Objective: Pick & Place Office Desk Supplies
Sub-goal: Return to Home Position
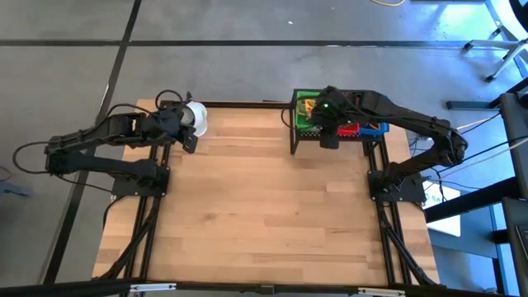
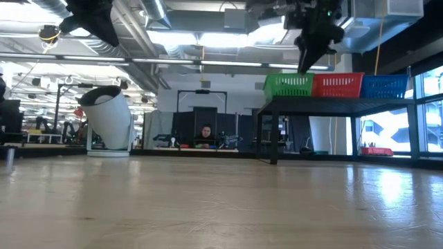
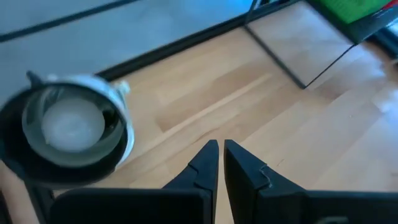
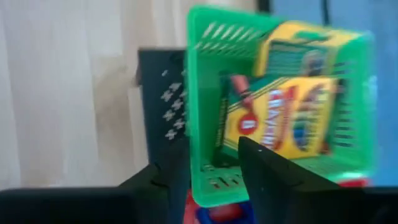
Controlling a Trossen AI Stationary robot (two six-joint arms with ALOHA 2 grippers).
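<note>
Sitting on rack [image 2: 325, 105] beside red tray [image 2: 337, 85] and blue tray [image 2: 384, 86], green slotted tray [image 4: 205, 93] holding two yellow-green boxes [image 4: 292, 118], right gripper [image 4: 214, 152] hovering above, parted, empty, left gripper [image 3: 221, 149] all but closed, empty

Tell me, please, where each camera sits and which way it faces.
High view: overhead, looking straight down at the table; both arms, left hand by the white round object, right hand at the rack.
Low view: table-top height, looking level across at the rack; right hand hangs from above.
Left wrist view: on the left arm, facing the white round object past shut fingers.
Right wrist view: on the right arm, facing the green tray past open fingers.
Shared: high, low and right wrist views show the green tray.
</note>
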